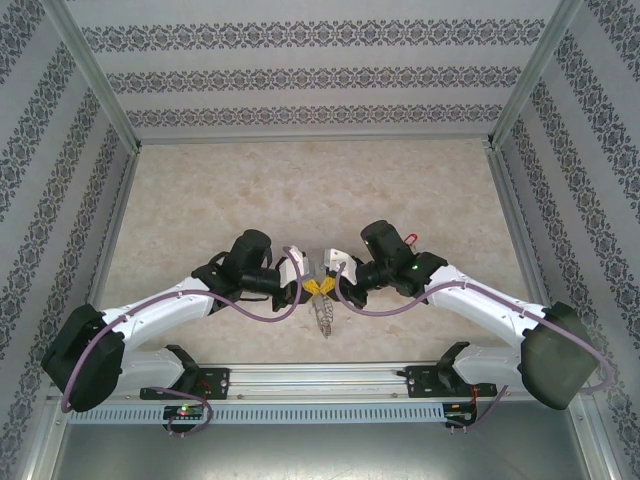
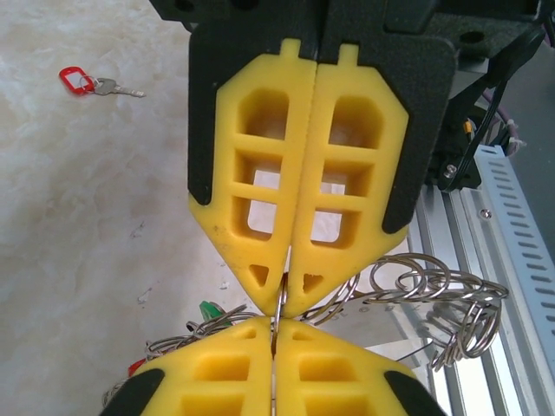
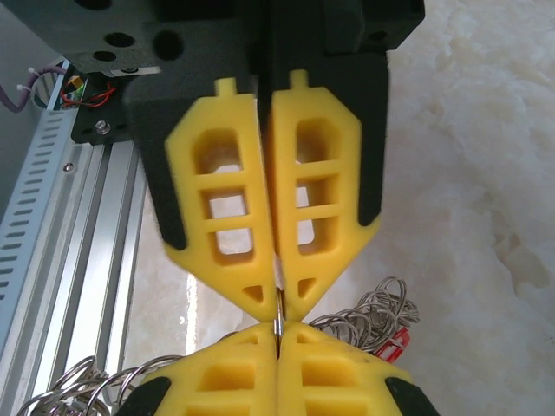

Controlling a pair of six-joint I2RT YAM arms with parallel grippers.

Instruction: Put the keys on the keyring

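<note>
Your left fingers (image 2: 234, 338) and right fingers (image 3: 243, 347), tip to tip, both clench the keyring (image 2: 434, 295), likely steadying it. The red key (image 2: 87, 82) lies well beyond them.

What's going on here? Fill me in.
The left gripper and the right gripper sit tip to tip, each shut on the thin hoop of the keyring, its small rings spread to either side. A red key lies loose on the table, apart; a green key head shows among the rings.
</note>
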